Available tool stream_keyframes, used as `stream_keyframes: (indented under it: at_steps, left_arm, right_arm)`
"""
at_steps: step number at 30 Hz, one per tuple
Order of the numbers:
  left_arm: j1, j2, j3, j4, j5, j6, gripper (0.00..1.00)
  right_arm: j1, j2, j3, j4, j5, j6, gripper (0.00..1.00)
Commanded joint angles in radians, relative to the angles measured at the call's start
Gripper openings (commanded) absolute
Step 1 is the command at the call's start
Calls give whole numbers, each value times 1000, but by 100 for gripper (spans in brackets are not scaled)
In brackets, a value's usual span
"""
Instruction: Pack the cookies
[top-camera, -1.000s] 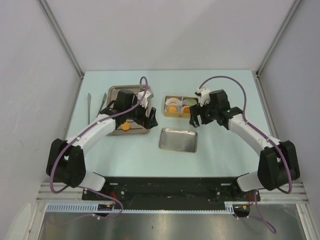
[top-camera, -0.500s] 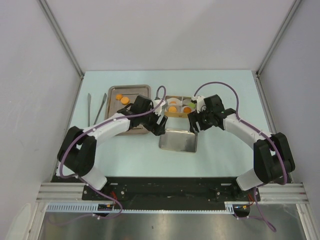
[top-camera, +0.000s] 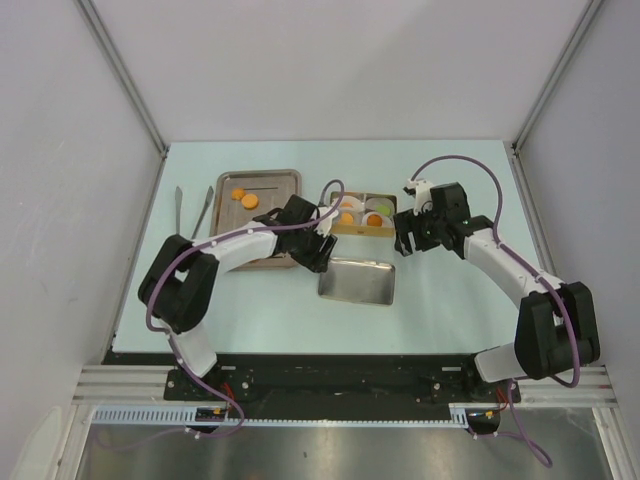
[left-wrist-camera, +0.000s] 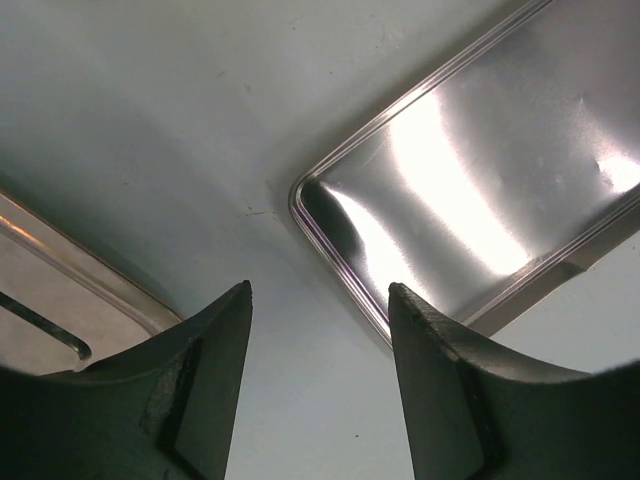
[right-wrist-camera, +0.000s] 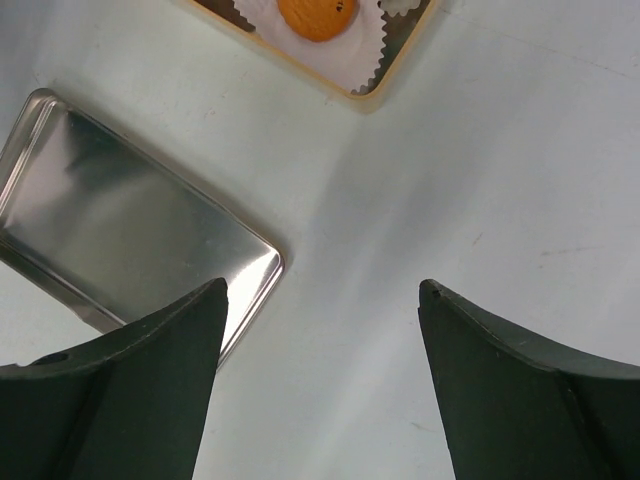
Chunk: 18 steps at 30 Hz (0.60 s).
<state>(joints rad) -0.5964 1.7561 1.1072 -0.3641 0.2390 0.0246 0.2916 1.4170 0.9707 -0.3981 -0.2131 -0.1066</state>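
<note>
Two orange cookies (top-camera: 243, 198) lie at the back of the steel tray (top-camera: 283, 179) on the left. The tan box (top-camera: 334, 212) holds white liners with orange cookies (top-camera: 347, 217) and one green cookie (top-camera: 383, 207). My left gripper (top-camera: 324, 254) is open and empty, low over the table between the tray and the shallow steel lid (top-camera: 357, 281); in the left wrist view (left-wrist-camera: 320, 290) the lid's corner (left-wrist-camera: 480, 180) lies just ahead. My right gripper (top-camera: 402, 243) is open and empty beside the box's right end; in the right wrist view (right-wrist-camera: 322, 290) an orange cookie (right-wrist-camera: 315, 15) sits in a liner.
Two thin metal tools (top-camera: 181, 213) lie left of the tray. The left arm hides the tray's front part. The tray's rim (left-wrist-camera: 60, 265) shows at the left of the left wrist view, and the box's corner (right-wrist-camera: 365, 85) and lid (right-wrist-camera: 120, 210) in the right wrist view. Walls enclose three sides.
My left gripper has moved right, from over the tray to the gap by the lid's corner. My right gripper has shifted right, away from the box front.
</note>
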Motion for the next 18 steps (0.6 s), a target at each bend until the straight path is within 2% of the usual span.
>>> stream_keyframes:
  at_steps: [1, 10, 18]
  left_arm:
    - [-23, 22, 51, -7, -1, -18, 60]
    - [-51, 55, 59, -19, -61, -18, 55]
    - [-80, 94, 66, -24, -101, -18, 46]
  right_arm:
    - [-9, -29, 5, 27, 11, -8, 81]
    - [-32, -32, -3, 36, -8, -7, 81]
    - [-58, -42, -15, 39, -28, -10, 81]
